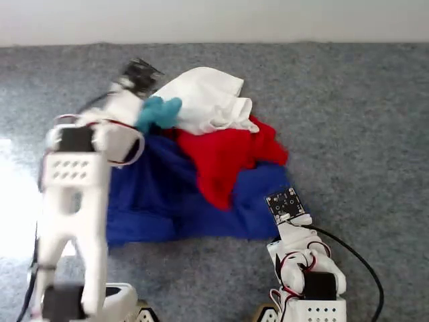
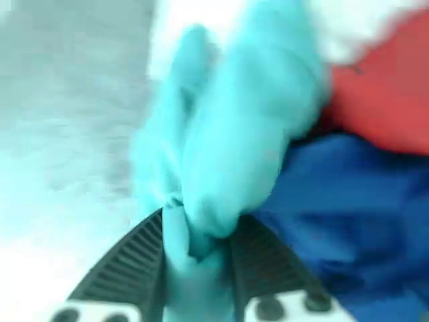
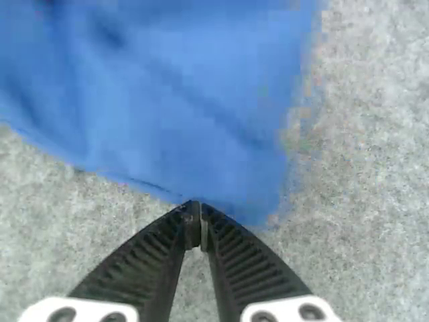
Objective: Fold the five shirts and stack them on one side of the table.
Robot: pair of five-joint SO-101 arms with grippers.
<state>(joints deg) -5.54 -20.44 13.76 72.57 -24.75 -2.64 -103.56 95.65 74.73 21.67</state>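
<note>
Upper left, the left gripper pinches a bunch of the teal shirt, likely to draw it off the pile. At centre, the white shirt and red shirt lie heaped on the blue shirt. At lower right, the right gripper rests at the blue hem, fingers pressed together and seemingly empty.

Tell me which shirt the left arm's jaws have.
The light teal shirt: it is bunched between the jaws of the left gripper, next to the white shirt. The red shirt and blue shirt are outside its jaws.
</note>
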